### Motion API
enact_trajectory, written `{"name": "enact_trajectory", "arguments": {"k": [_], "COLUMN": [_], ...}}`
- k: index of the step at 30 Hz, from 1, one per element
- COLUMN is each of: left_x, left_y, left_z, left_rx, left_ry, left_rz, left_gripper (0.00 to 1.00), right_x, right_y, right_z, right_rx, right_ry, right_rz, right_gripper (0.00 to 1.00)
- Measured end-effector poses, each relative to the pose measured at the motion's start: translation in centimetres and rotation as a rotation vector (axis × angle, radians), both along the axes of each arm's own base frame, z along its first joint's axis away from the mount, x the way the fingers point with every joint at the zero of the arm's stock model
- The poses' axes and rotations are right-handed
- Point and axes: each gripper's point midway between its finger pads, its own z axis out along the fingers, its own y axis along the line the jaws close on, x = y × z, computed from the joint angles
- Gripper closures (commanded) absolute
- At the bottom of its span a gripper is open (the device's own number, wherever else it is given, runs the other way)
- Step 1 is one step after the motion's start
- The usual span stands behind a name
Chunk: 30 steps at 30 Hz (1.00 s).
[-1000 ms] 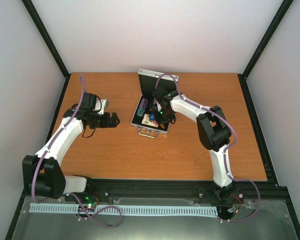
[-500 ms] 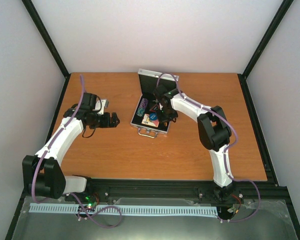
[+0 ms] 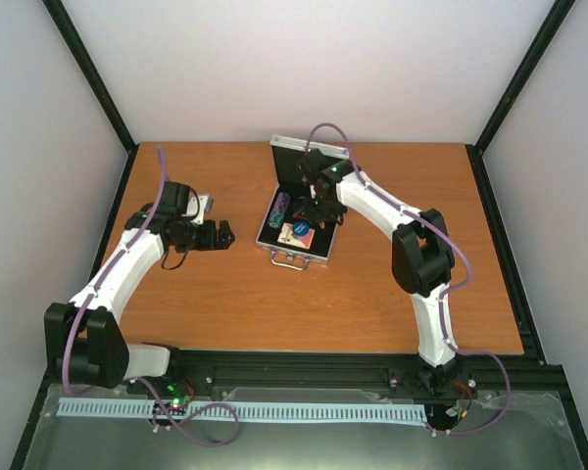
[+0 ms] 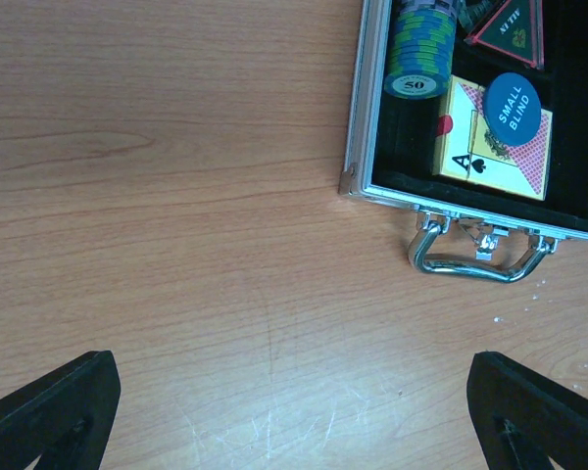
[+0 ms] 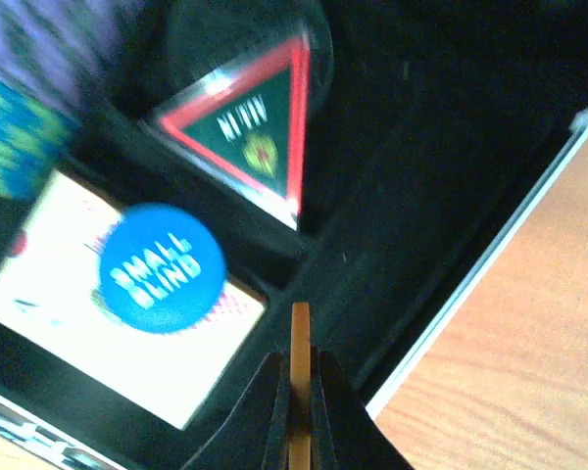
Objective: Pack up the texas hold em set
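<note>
My right claw [image 5: 296, 364] pinches a thin orange disc [image 5: 300, 328] edge-on over the open, black-lined silver aluminium case [image 4: 356, 108], which sits mid-table. Only that wrist view shows the pinch up close. My left claw [image 4: 292, 377] is spread wide over the wooden table [image 4: 176, 196]; its view shows the case's metal handle [image 4: 478, 264], unseen from the right wrist.

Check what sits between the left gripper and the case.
Nothing: only bare table between the left gripper and the case, shown in the left wrist view.
</note>
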Motion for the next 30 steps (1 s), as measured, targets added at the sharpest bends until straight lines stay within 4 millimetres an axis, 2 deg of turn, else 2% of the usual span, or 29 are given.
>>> {"name": "enact_trajectory", "arguments": {"k": [4, 7, 10, 17, 24, 30], "left_x": [0.0, 0.0, 0.0, 0.0, 0.0, 0.0], "left_y": [0.0, 0.0, 0.0, 0.1, 0.1, 0.1], "left_z": [-0.1, -0.1, -0.1, -0.1, -0.1, -0.1], "left_rx": [0.001, 0.001, 0.002, 0.005, 0.006, 0.007], "left_ry": [0.002, 0.003, 0.003, 0.003, 0.002, 0.002], "left_rz": [0.0, 0.0, 0.0, 0.002, 0.003, 0.003], "left_gripper": [0.0, 0.0, 0.0, 0.0, 0.0, 0.0], "right_x": [2.5, 3.8, 4.8, 4.9, 5.1, 5.5], "right_y": [2.0, 3.7, 5.4, 7.2, 7.8, 7.3], "right_z": [4.2, 5.9, 5.0, -0.7, -1.1, -1.2], "right_rx": [0.083, 0.154, 0.198, 0.237, 0.263, 0.238], "right_ry": [-0.097, -0.13, -0.115, 0.002, 0.005, -0.012], "right_rz": [0.01, 0.021, 0.032, 0.028, 0.019, 0.007], "right_gripper": [0.97, 0.97, 0.97, 0.96, 0.95, 0.93]}}
